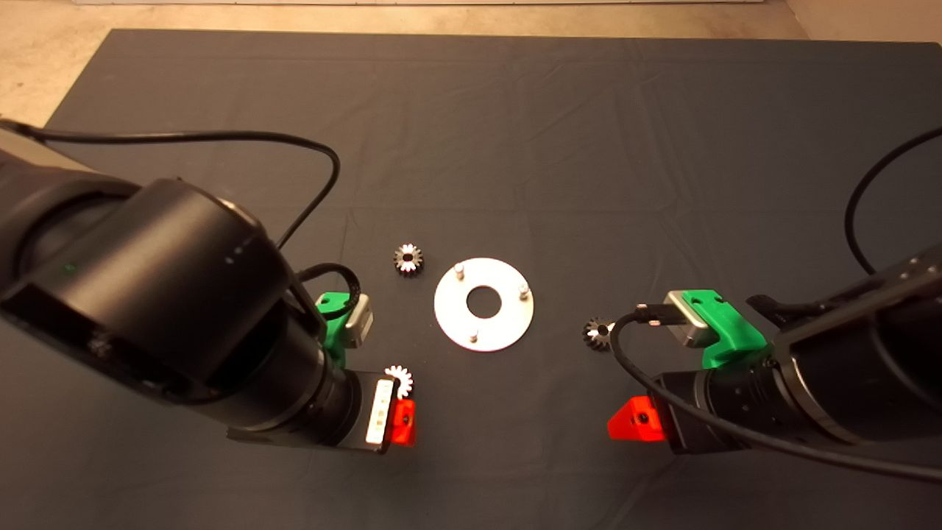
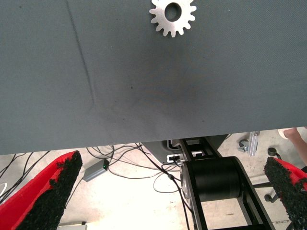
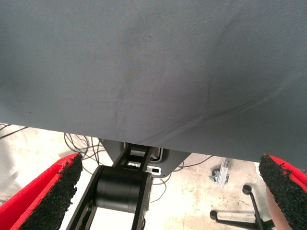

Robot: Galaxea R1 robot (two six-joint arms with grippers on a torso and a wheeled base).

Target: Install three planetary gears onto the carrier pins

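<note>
Near edge of the mat first: my left gripper hangs low at the front-left, fingers spread wide, nothing between the pads. Left wrist view shows bare mat past the fingertips, then the table edge w/ cables and a black frame on the floor below. Right gripper mirrors it at the front-right, also wide open and empty; its wrist view gives just wrinkled mat, the floor, a bit of chair base w/ casters.

Gear no. 1, the bright gear, lies flat on the mat just beside my left gripper, half tucked behind it in the head view. In the left wrist view it's the toothed disc w/ centre hole, out ahead of the open fingers, not between them, no contact.

Next out, the right-side gear sits on the mat between the round plate and my right arm, close to the camera block on that wrist, ahead of and inboard from the right gripper. Not touched. It doesn't show in the right wrist view.

Centre: the carrier plate, flat, silver, big centre hole. Three carrier pins standing up, all bare: near pin, right pin, far-left pin. Plate sits roughly midway between my two grippers, well apart from both.

Farthest: the third gear, darker looking, on the mat just beside the plate's far-left rim, near the far-left pin but off the plate.
</note>
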